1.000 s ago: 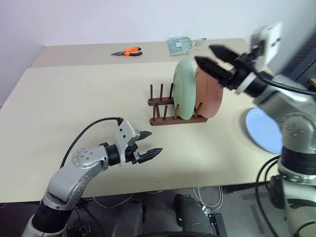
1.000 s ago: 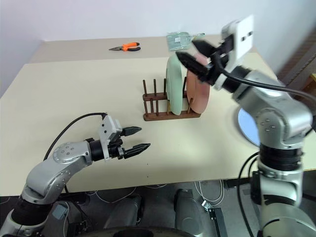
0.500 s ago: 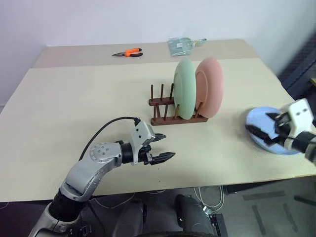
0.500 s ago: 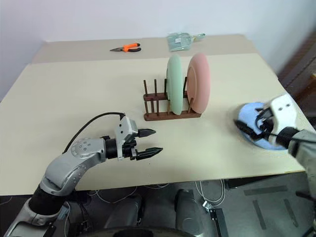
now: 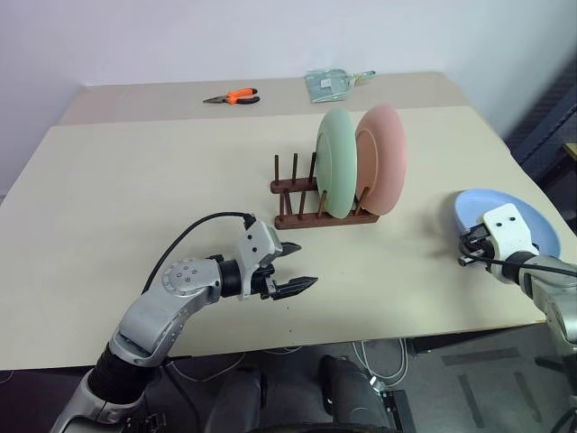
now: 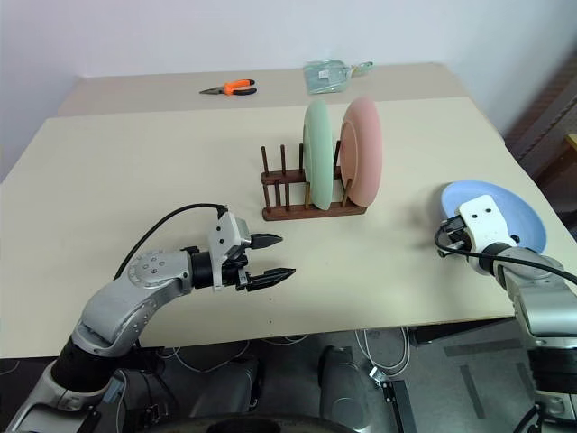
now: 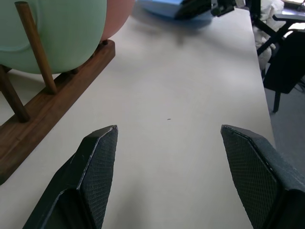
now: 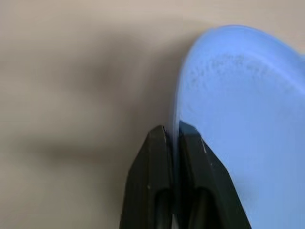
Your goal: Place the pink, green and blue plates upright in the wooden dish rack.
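Surface: beige table is spanning the whole scene, matte and pale, with a seam running across its far part; cables are hanging below the near edge.
Left gripper: is hovering low over the near middle of the table, fingers spread apart and grasping nothing, tips pointing to the right.
Right gripper: is sitting at the near right of the table, fingers pinched tight on the near rim of the blue plate.
Blue plate: is resting near the table's right edge, well apart from the rack, its near rim between the black fingers.
Wooden dish rack: is standing mid-table, dark brown, several pegs on its left part free.
Green plate: is standing upright between pegs in the right part of the rack.
Pink plate: is standing upright just beside the green one, at the rack's right end.
Far strip: orange-handled pliers are lying left of centre; a clear plastic dustpan is lying to their right.
Room: plain pale wall is rising behind the table; dark furniture is showing past the right edge.
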